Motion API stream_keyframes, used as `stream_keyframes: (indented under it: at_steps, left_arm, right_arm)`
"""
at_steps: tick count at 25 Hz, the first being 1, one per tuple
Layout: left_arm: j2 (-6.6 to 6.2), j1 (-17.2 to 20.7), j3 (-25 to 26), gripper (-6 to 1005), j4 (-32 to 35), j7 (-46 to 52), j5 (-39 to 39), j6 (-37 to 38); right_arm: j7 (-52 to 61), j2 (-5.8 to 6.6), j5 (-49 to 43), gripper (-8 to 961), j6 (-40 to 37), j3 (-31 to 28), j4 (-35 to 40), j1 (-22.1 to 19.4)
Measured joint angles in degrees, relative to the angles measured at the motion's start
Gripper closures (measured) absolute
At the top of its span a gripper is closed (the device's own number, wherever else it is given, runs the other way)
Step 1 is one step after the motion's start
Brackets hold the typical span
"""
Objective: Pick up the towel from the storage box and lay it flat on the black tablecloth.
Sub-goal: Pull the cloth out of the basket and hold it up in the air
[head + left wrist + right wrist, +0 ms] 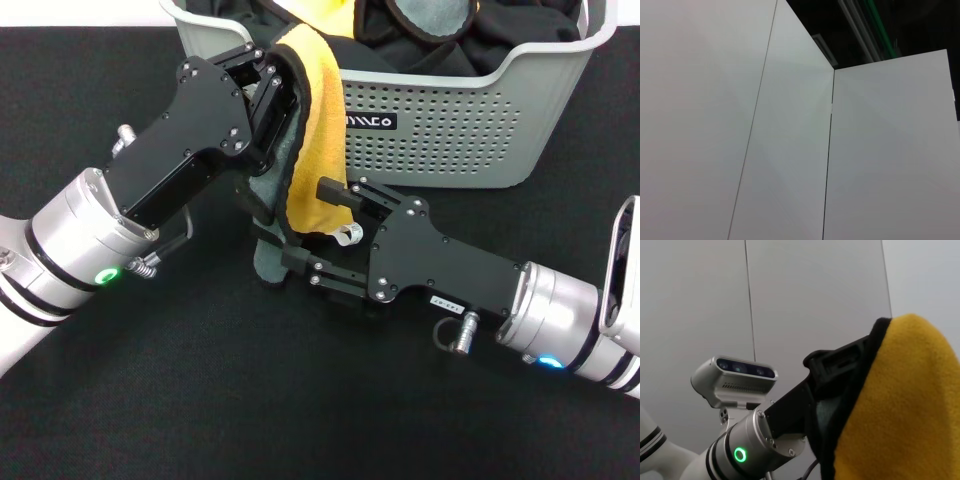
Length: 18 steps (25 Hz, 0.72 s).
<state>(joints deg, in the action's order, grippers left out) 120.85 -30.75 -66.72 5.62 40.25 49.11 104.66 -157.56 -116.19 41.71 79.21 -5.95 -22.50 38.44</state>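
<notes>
Head view: fleecy towel [316, 150], yellow-orange face out, grey-green underside, is hanging folded before the perforated grey storage box [470, 120], above the matte black tablecloth [200, 400]. Left gripper [285, 95] is clamping its top; right gripper [315, 225] is open around its lower part. Right wrist view: yellow pile is filling the corner.

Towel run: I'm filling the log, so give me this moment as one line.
towel: out of storage box, hanging folded | left gripper: shut on top | right gripper: at lower edge | black tablecloth: laid
</notes>
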Motion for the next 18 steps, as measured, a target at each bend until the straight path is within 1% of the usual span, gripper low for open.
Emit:
stream_keyframes:
  at_steps: [9,15,18]
  left_arm:
    - [0.00,-0.44,-0.76,982,0.00,0.00,-0.13,-0.06]
    - [0.00,-0.18,-0.78,980,0.00,0.00,-0.07,-0.08]
    - [0.00,-0.08,-0.78,979,0.00,0.09,-0.01,-0.08]
  right_arm:
    - [-0.53,0.00,-0.07,318,-1.07,-0.22,-0.68,0.20]
    - [-0.82,0.00,0.03,328,-0.67,-1.00,-0.17,-0.72]
    - [-0.86,0.00,-0.08,333,-0.18,-2.31,0.08,-1.76]
